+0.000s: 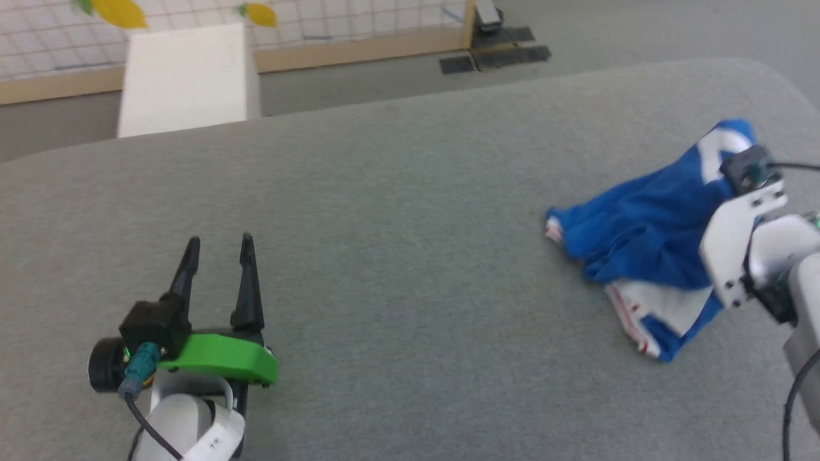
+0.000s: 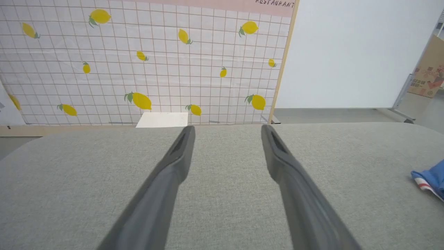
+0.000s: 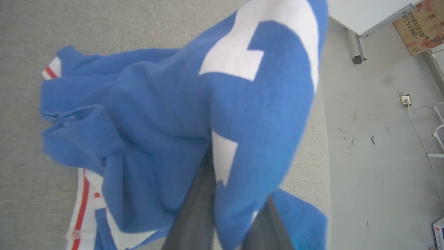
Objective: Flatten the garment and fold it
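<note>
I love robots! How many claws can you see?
2. The left claw hangs open over the grey cloth-covered table, lower left; the right claw, far right, is shut on the blue T-shirt.

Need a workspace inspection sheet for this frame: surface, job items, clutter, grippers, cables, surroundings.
Surface: grey fabric tabletop, smooth.
Job's things: garment, blue with white and red trim, bunched near the table's right edge, one part raised.
Clutter: nothing seen.
Grippers: left gripper open over bare surface; right gripper shut on the garment, cloth draped over its fingers.
Cables: black cable at the right wrist; white lead from a floor socket.
Surroundings: lemon-print panel, white block, cardboard box.
</note>
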